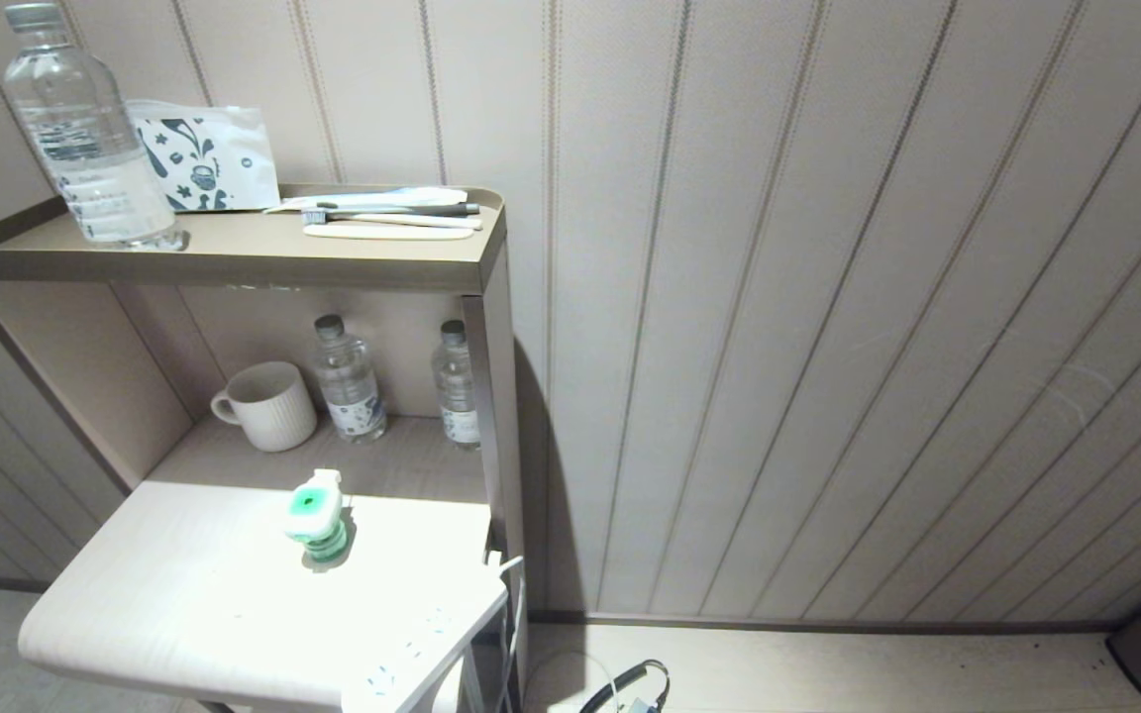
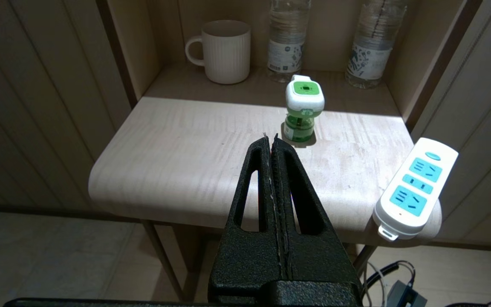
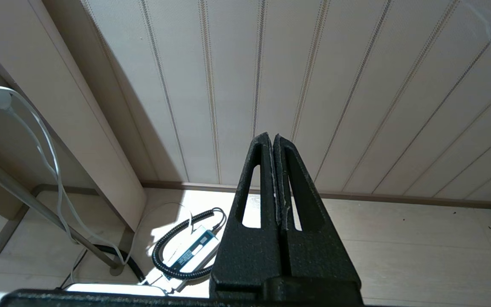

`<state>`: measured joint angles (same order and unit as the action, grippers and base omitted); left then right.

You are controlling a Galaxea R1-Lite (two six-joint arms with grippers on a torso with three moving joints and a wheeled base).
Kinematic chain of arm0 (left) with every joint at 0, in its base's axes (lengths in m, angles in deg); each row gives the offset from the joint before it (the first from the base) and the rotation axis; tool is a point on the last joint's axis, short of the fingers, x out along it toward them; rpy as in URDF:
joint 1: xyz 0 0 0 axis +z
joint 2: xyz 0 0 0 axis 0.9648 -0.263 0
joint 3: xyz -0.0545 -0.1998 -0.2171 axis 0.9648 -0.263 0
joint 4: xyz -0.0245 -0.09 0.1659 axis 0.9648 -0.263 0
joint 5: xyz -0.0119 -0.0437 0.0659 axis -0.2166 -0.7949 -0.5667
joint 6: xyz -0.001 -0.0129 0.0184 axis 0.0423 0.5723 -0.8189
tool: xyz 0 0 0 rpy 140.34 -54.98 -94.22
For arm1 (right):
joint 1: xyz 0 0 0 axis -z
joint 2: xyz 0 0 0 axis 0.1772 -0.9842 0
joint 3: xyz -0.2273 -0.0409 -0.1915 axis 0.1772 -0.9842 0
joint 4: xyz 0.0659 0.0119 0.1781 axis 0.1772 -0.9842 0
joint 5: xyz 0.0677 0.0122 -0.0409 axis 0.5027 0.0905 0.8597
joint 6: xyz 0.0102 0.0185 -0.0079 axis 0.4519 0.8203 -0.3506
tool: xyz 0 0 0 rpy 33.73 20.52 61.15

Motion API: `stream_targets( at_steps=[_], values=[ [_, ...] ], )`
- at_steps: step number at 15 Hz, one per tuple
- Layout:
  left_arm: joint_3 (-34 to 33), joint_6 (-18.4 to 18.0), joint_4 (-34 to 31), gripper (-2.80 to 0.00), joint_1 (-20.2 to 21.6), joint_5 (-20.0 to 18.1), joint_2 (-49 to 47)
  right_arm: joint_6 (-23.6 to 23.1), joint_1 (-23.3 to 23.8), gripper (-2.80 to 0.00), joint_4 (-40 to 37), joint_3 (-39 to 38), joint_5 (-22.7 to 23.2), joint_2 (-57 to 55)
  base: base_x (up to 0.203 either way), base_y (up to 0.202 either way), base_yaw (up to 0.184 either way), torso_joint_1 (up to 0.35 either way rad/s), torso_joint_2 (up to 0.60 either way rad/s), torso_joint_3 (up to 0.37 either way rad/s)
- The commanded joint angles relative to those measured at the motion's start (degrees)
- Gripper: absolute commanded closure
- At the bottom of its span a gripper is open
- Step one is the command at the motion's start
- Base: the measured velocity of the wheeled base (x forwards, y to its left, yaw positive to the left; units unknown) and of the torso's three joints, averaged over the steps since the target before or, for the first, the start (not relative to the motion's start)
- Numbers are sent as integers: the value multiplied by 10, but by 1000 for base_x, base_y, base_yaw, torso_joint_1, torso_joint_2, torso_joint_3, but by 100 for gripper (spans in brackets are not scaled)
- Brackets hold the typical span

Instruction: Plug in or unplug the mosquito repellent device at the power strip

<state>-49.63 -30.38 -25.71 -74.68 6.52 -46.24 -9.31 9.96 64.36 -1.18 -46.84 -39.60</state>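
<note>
Clenched empty, the left gripper [image 2: 270, 137] hovers short of the mosquito repellent device [image 2: 304, 107]; the power strip's [image 2: 416, 187] cord is partly hidden.

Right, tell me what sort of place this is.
Probably a hotel or guest room. A panelled wall backs a shelf unit stocked with sealed water bottles, a mug and wrapped toiletries. On the small table stand a mosquito repellent device and a power strip.
</note>
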Motion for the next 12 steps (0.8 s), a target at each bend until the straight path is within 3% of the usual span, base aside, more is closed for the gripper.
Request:
stream_targets(
  at_steps=[1,12],
  values=[
    [0,0,1,0,0,0,-1,0,0,0,-1,0,0,-1,0,0,0,0,0,0],
    [0,0,1,0,0,0,-1,0,0,0,-1,0,0,-1,0,0,0,0,0,0]
  ],
)
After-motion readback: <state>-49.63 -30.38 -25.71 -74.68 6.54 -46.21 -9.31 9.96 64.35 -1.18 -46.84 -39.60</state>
